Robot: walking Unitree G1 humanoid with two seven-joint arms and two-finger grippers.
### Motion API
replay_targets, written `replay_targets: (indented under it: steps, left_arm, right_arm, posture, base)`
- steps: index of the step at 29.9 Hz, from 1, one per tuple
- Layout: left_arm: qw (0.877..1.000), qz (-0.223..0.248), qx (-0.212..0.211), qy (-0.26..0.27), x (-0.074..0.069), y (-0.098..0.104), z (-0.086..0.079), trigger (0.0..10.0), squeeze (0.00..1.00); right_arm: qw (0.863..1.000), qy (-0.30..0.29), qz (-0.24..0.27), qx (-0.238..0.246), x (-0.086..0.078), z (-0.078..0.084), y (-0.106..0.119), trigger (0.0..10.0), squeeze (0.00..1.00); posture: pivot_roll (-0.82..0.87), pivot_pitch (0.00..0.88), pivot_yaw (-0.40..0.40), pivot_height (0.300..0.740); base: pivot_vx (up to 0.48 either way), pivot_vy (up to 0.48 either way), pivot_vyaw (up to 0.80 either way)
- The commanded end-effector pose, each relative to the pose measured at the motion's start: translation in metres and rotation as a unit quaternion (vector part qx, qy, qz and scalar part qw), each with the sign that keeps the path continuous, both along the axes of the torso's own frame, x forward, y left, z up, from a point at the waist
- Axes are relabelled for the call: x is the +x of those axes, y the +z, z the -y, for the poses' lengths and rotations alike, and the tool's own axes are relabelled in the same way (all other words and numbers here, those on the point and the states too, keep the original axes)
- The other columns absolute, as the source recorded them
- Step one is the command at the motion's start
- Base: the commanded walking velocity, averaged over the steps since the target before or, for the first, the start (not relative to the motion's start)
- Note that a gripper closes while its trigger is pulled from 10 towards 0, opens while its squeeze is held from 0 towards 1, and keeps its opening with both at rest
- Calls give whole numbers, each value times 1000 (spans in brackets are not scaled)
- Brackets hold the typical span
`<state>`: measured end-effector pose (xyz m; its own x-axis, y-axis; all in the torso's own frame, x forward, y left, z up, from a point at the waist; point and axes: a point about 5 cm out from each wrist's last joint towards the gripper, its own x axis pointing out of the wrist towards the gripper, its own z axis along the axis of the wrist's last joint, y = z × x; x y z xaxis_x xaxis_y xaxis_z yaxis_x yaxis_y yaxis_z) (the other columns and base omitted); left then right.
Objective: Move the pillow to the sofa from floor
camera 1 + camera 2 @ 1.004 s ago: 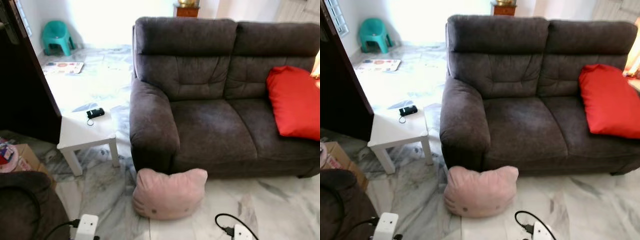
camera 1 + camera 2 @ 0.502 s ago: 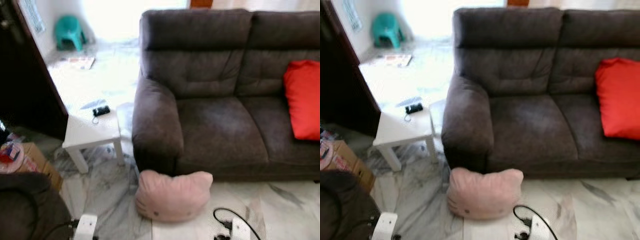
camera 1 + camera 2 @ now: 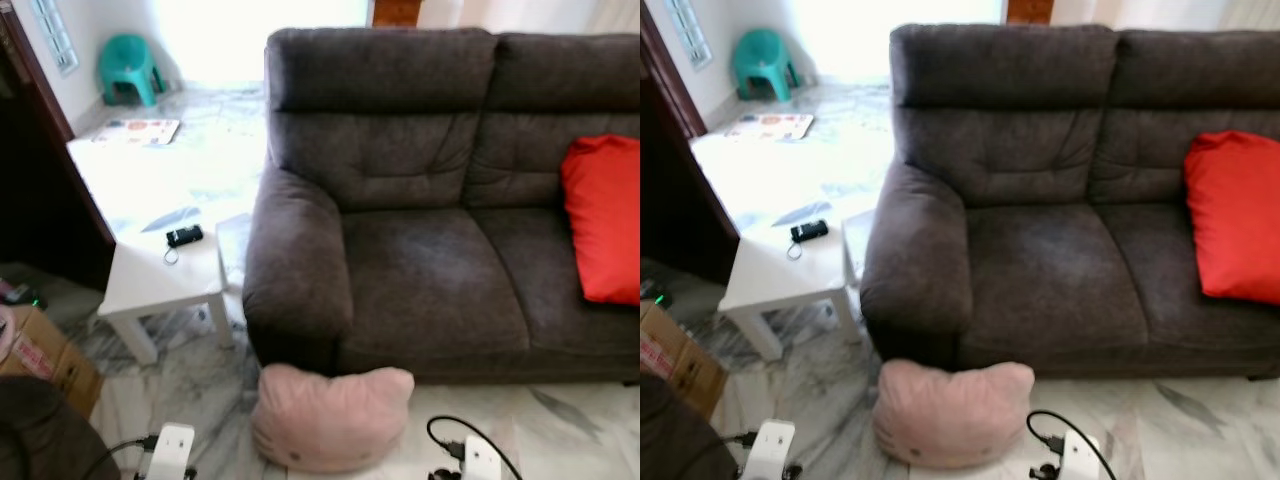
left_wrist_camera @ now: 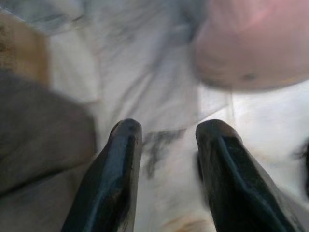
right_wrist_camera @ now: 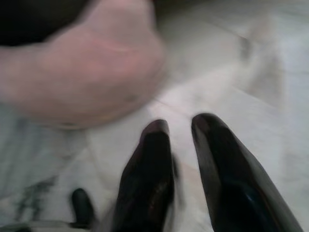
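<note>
- Standing across the upper part of the head views, the dark grey sofa (image 3: 420,200) is running off the right edge, its seat cushions bare except at the right end.
- Leaning upright at that right end, a red cushion (image 3: 603,215) is being cut off by the frame.
- Sitting just beside the sofa's left armrest, a small white side table (image 3: 160,275) is carrying a small black device (image 3: 184,236) with a cord.
- Lying on the marble floor (image 3: 1200,420), the pink pillow (image 3: 330,417) is touching the front foot of the armrest; its long axis is running side to side along the sofa's front, its two ear-like corners pointing up toward the sofa and its printed face turned toward the camera.
- Held above the floor near the pillow's right side, a black cable (image 3: 462,442) is curling into a white block on the right gripper.
- Hovering over the floor short of the blurred pillow, the left gripper (image 4: 164,133) is keeping its fingers apart, holding nothing.
- Hanging close to the pillow's edge, the right gripper (image 5: 179,128) is showing a narrow gap between its blurred fingers, empty.
</note>
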<state>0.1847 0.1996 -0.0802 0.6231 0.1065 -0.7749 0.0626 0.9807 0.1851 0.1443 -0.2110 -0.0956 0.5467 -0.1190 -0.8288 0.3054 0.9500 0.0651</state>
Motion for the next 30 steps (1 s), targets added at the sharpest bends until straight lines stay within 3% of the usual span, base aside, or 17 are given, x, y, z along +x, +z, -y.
replay_targets:
  steps: [1,17,22,30]
  left_arm:
    - [1000,-12,16,-1,-5,-1,-10,10000,0]
    - [1000,-10,17,-4,-4,0,-12,10000,0]
    - [1000,-8,19,-9,-2,1,-11,10000,0]
    - [1000,-5,20,1,-5,0,-14,10000,0]
  right_arm:
    - [1000,4,6,9,6,-7,1,10000,0]
    - [1000,25,10,7,8,-8,2,10000,0]
    - [1000,27,11,7,9,-9,2,10000,0]
    - [1000,20,20,6,9,-8,3,10000,0]
  posture:
    - [14,0,-32,740]
    - [6,0,-32,740]
    - [7,0,-34,740]
    - [10,0,-33,740]
  base:
    - [259,0,0]
    - [256,0,0]
    - [0,0,589]
    - [0,0,0]
